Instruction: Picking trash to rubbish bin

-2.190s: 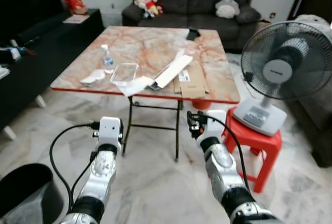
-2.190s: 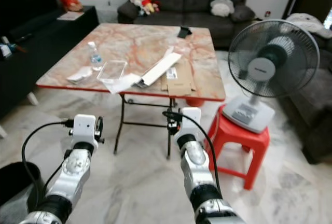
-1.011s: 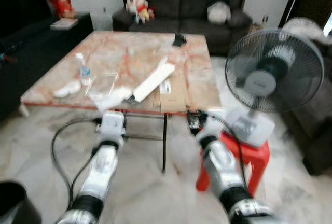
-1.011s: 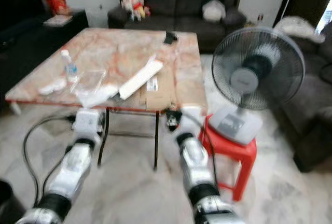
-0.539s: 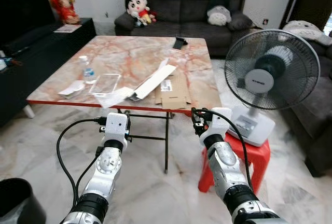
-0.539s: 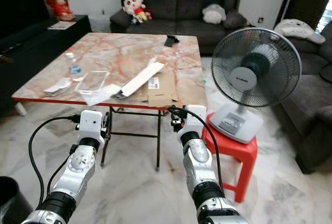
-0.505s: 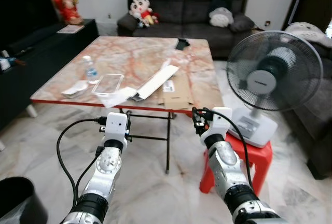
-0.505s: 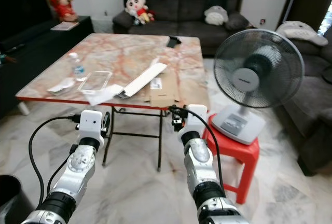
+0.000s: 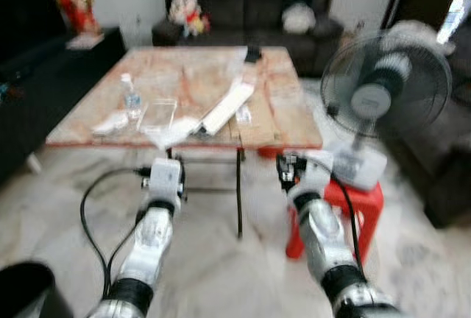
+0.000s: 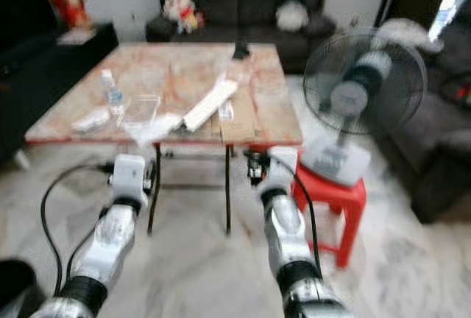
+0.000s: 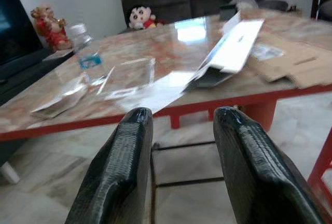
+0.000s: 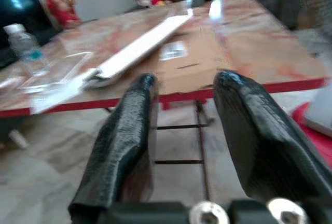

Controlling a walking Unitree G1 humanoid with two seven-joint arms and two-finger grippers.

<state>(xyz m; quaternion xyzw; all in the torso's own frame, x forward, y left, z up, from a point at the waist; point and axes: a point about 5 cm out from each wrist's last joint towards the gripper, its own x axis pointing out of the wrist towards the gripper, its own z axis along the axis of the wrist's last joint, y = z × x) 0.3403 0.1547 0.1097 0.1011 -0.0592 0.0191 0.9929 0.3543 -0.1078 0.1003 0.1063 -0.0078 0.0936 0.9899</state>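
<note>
Black fingers, left: the left gripper [image 11: 179, 125] has its jaws parted with nothing between them, held in the air short of the tabletop's near edge.
Black fingers, right: the right gripper [image 12: 184, 92] is the same story, jaws apart and empty, higher than the red rim of the tabletop.
Arms: both silver arms reach forward side by side, left [image 9: 151, 233] and right [image 9: 324, 233], above the pale marble floor [image 9: 221, 274].
Tabletop: orange-veined marble with a red edge [image 11: 62, 125], on folding metal legs.
Trash, left part: a small water bottle [image 11: 83, 42] stands upright; near it lie a crumpled clear wrapper [image 11: 62, 97] and a clear plastic tray [image 11: 129, 71].
Trash, middle: a white sheet [image 11: 153, 94] hangs a little over the near edge; a long white box [image 12: 142, 42] lies slantwise, one end on the flattened cardboard [image 12: 199, 60].
Far end: a dark object [image 10: 240, 51] near the back edge, too blurred to tell.
Rubbish bin: a black bin [image 9: 22, 292] sits on the floor at the robot's near left, well apart from the tabletop.
Right side: a standing fan [image 10: 364, 90] rests on a red plastic stool [image 10: 335, 193].
Background: dark sofa [image 10: 243, 9] with soft toys, all blurred.
</note>
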